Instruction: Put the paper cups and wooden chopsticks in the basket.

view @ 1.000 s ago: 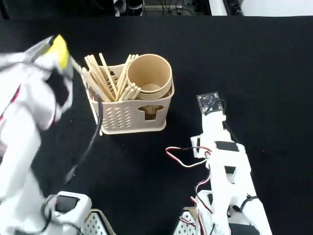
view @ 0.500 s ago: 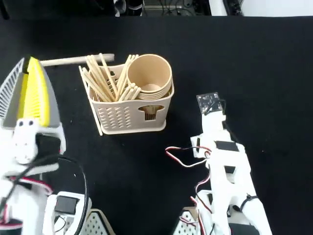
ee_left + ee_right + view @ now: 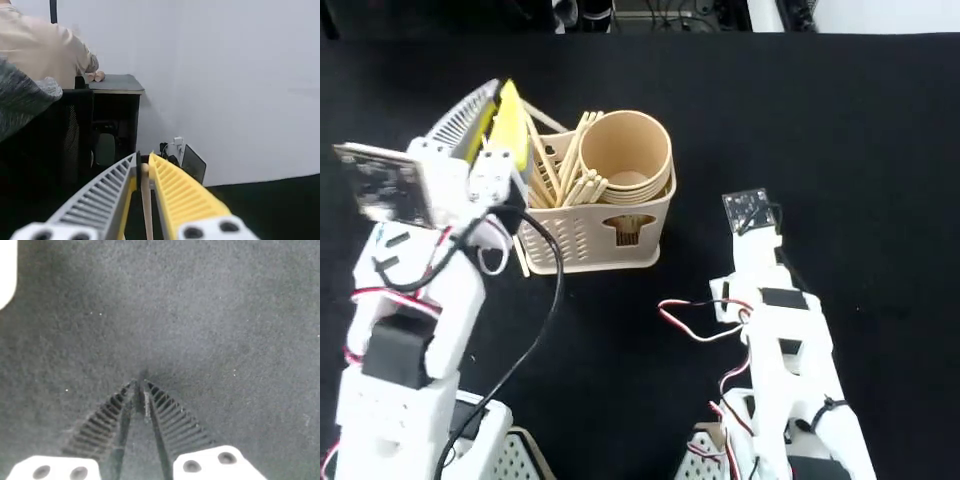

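Wood first: I've got one pale wooden chopstick [image 3: 146, 210] clamped in the left gripper [image 3: 143, 161]. It runs up the slot between the grey ribbed jaw and the yellow one, and its end sits level with the tips. The jaws are closed tight on it, with no gap either side of the stick.

From the high view, the left gripper [image 3: 500, 95] sits over the outer edge of the beige slotted plastic basket [image 3: 590, 240], on the side farthest from the other arm. The tips point away from the arm bases. The basket's chopstick compartment is right beside and under the yellow jaw. A bundle of wooden chopsticks [image 3: 560, 165] stands fanned out in it, just beside the fingertips, but I can't tell whether any touch. The stacked tan paper cups [image 3: 625, 150] fill the next compartment, one slot further from the left gripper, between the two arms.

One loose wooden stick [image 3: 524, 263] lies against the basket's outer wall, under the left wrist, well back from the tips.

The right gripper [image 3: 139, 389] has its jaws pressed together on nothing, tips down close to the black cloth table [image 3: 840, 120]. The basket is off to its inner side, apart from it.
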